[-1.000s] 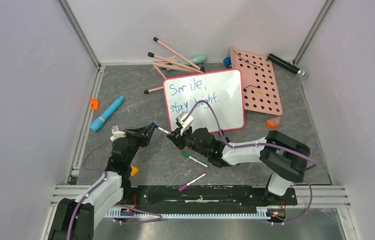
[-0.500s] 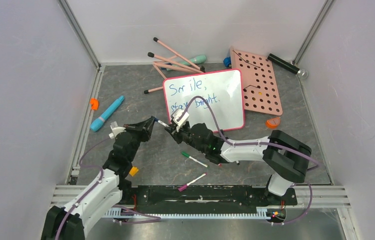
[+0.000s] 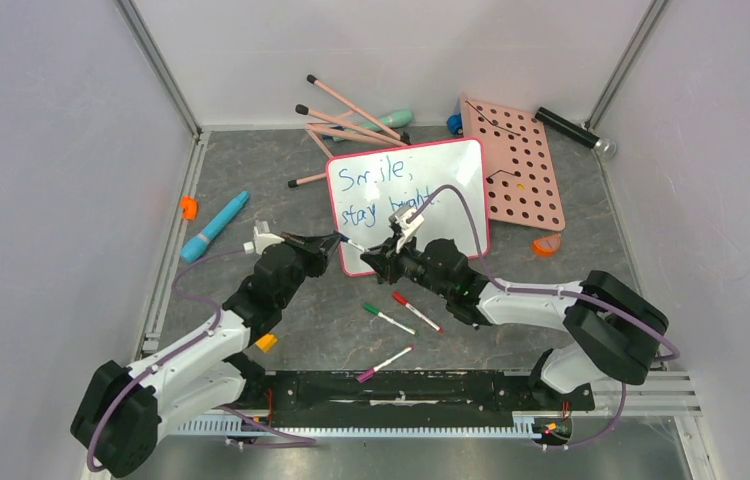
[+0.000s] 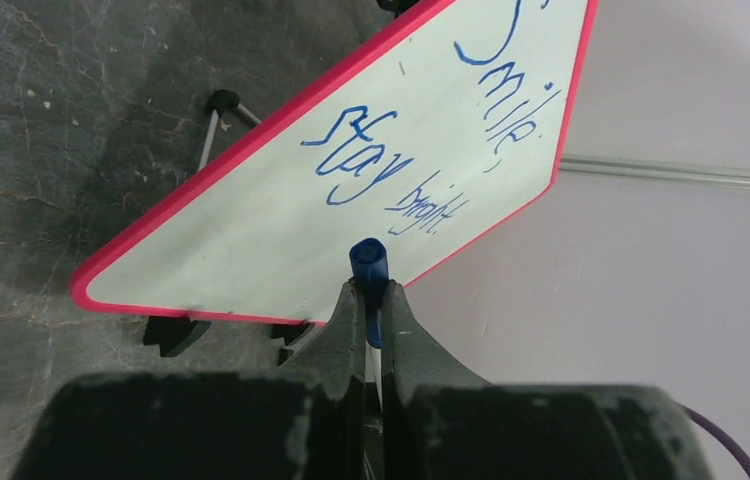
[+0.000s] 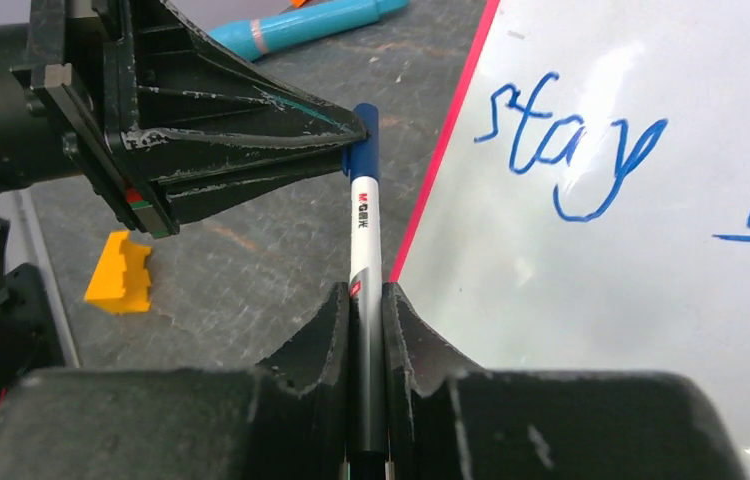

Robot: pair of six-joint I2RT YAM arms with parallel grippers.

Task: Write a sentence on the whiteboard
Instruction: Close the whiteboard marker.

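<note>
The whiteboard (image 3: 451, 215) lies at the table's middle, white with a pink-red rim, and also fills the left wrist view (image 4: 251, 240) and the right wrist view (image 5: 601, 290). The sentence (image 3: 386, 195) in blue reads "Smile, stay bright." (image 4: 421, 150). Just off the board's near-left corner a white marker (image 5: 364, 240) with a blue cap (image 4: 369, 262) spans both grippers. My left gripper (image 3: 336, 241) is shut on the cap (image 5: 363, 140). My right gripper (image 3: 375, 259) is shut on the marker's barrel (image 3: 354, 245), facing the left one.
Green (image 3: 388, 318), red (image 3: 417, 311) and pink (image 3: 383, 363) markers lie near the front. A teal pen (image 3: 214, 227) and orange clip (image 3: 188, 207) sit left, a yellow block (image 3: 268, 342) near my left arm. The pink pegboard (image 3: 513, 165), pink sticks (image 3: 346, 115) and black cylinder (image 3: 573, 130) are behind.
Both grippers, with the marker between them, have moved right and slightly toward the board's near-left corner. The red marker, covered by my right arm before, now shows.
</note>
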